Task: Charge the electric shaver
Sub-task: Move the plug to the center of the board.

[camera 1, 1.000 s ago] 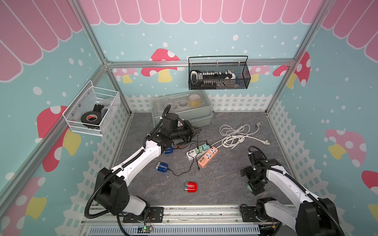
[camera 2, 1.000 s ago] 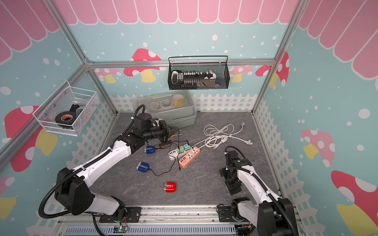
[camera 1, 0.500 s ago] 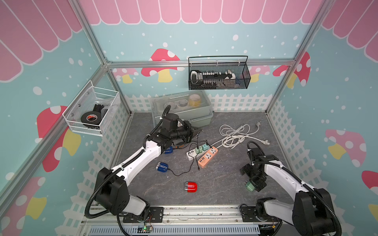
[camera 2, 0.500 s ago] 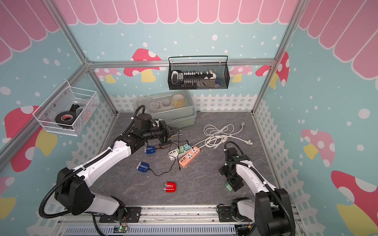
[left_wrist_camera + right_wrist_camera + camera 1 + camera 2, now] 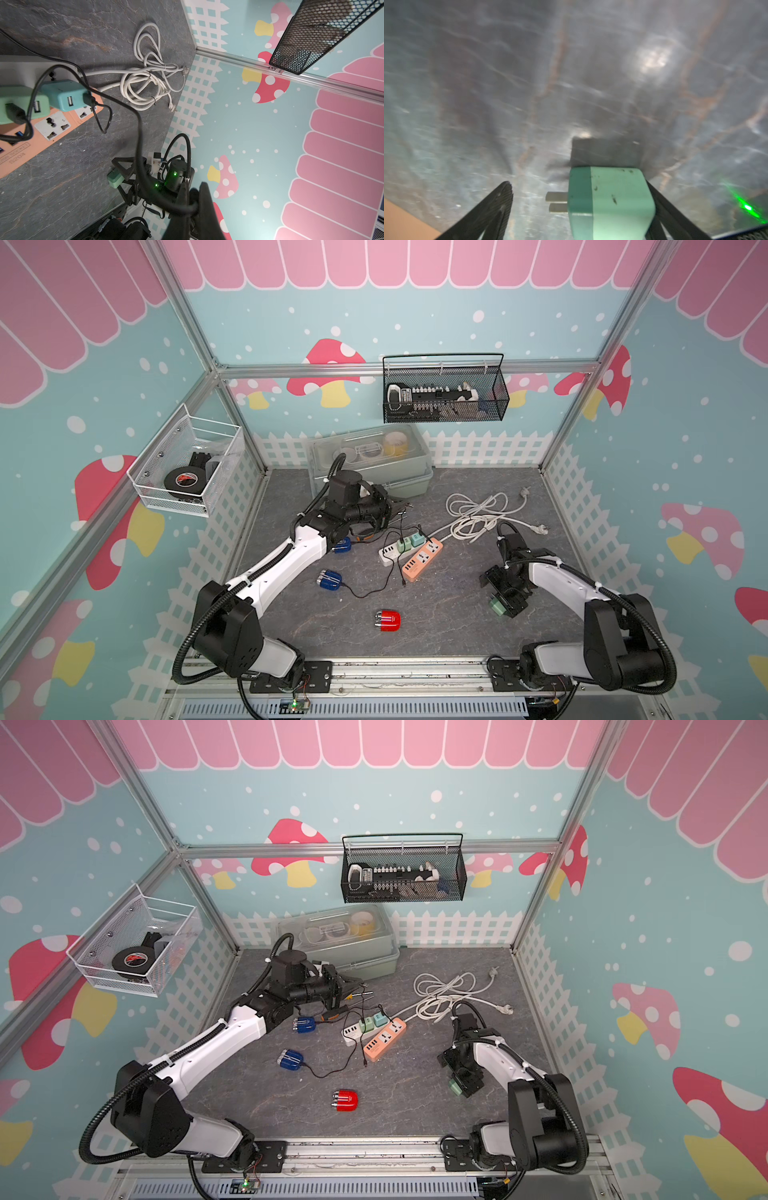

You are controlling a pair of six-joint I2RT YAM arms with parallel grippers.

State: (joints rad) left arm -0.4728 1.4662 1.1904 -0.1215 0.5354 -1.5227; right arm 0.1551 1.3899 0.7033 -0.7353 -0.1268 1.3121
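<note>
on the grey table (image 5: pixel 436 626), the work was split between the arms. the left arm (image 5: pixel 286 564) was stretched toward the far side, near the orange power strip (image 5: pixel 422 560). the right arm (image 5: pixel 561 580) was folded low at the near right, well apart from that strip.

the red shaver (image 5: pixel 387 621) was seen lying alone at the near middle with no lead attached, and was judged the one to be charged. a blue shaver (image 5: pixel 329 579) closer to the left arm was already cabled.

the left gripper (image 5: pixel 194 202) was pinched tight on a black cable (image 5: pixel 139 128), which was held up off the table, probably so its free end could be taken to the shaver.

the right gripper (image 5: pixel 577 187) was spread wide around a green adapter (image 5: pixel 612 199). one finger was touched and the other was kept clear, so no clamp was seen. the prongs were pointed sideways, presumably for a strip socket.
</note>
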